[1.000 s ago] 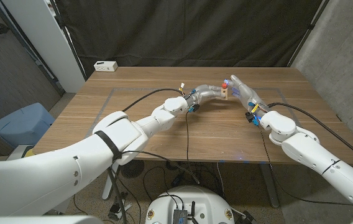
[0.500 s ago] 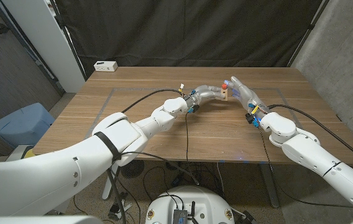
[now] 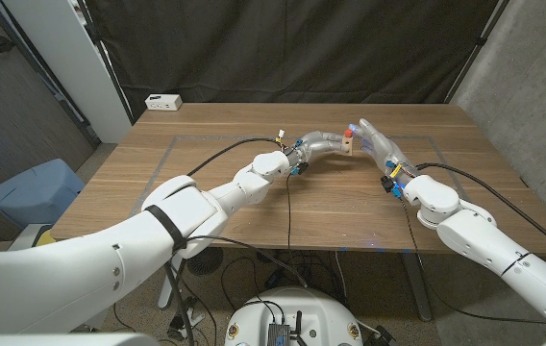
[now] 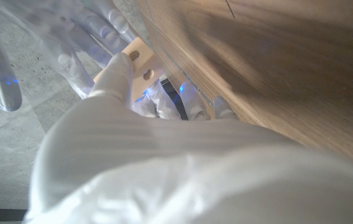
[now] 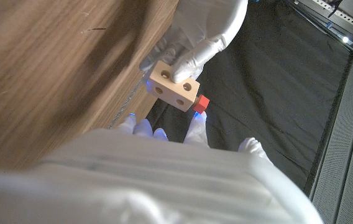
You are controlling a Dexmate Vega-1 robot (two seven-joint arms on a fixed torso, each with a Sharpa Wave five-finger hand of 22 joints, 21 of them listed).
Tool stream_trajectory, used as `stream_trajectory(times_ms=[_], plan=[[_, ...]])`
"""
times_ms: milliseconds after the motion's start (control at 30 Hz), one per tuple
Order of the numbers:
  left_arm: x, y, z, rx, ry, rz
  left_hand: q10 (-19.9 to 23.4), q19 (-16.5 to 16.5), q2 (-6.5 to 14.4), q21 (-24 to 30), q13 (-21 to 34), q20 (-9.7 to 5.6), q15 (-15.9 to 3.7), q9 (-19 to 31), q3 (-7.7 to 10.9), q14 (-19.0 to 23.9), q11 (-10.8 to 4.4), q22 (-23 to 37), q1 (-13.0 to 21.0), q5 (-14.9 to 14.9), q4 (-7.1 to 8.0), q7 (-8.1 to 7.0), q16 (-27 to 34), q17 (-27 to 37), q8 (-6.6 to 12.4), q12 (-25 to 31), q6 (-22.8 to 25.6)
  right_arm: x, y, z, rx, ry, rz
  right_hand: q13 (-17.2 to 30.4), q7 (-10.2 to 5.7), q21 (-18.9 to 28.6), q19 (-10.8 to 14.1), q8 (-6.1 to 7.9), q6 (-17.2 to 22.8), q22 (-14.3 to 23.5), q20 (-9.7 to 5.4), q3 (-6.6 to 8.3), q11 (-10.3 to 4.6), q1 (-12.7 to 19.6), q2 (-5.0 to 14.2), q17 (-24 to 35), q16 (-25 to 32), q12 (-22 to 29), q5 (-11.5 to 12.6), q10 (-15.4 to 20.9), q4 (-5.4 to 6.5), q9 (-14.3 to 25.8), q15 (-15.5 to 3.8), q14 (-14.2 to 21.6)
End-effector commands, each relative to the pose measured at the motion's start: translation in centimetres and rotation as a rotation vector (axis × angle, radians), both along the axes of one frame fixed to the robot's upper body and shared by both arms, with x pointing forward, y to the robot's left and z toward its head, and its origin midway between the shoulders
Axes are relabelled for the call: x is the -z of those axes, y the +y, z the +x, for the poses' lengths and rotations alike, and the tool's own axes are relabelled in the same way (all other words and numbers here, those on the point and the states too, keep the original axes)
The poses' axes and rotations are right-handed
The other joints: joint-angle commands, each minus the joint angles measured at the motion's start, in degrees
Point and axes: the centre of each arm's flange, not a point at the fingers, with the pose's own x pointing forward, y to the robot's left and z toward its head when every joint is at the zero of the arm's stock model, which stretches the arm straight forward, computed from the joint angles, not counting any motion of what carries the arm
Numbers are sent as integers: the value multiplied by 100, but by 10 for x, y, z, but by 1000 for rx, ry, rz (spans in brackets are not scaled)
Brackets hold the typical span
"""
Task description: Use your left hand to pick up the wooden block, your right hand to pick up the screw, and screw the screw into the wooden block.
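Pale wood, drilled with round holes: the wooden block [image 5: 174, 86] is held above the wooden table [image 3: 254, 183] by the left hand [image 3: 323, 146], whose fingers pinch it by its sides. In the left wrist view the same block [image 4: 138, 60] shows just past the fingertips [image 4: 119, 68].

The screw [image 5: 201, 103] has a red head and sits right at the block's side, close to one of the holes. The right hand [image 3: 377, 144] is open beside it, its fingers spread upward. In the head view the two hands meet near the middle of the far half of the table, with the screw [image 3: 348, 127] at the block's upper edge.

The likely risk is misalignment. If the screw enters at a tilt, it could jam or slip out of the pinch and drop. A hard push could also twist the block in the left hand's grasp, since only fingertips hold it.
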Motion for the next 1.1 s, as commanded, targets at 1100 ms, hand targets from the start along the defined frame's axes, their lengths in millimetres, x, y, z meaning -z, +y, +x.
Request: stream_trajectory(times_ms=[1100], plan=[[3,3,-1,11,-2,1,31,27,163,55,18,19,-152,6,225,-25,-6,12,-65,44,225,-2,6,16,37,26,45,-11,-7,0,32,-34,28,-3,25,30,-2,18,24,23,-6,53,27,-29,16,4,47,26,32,-506,9,15,-29,-994]])
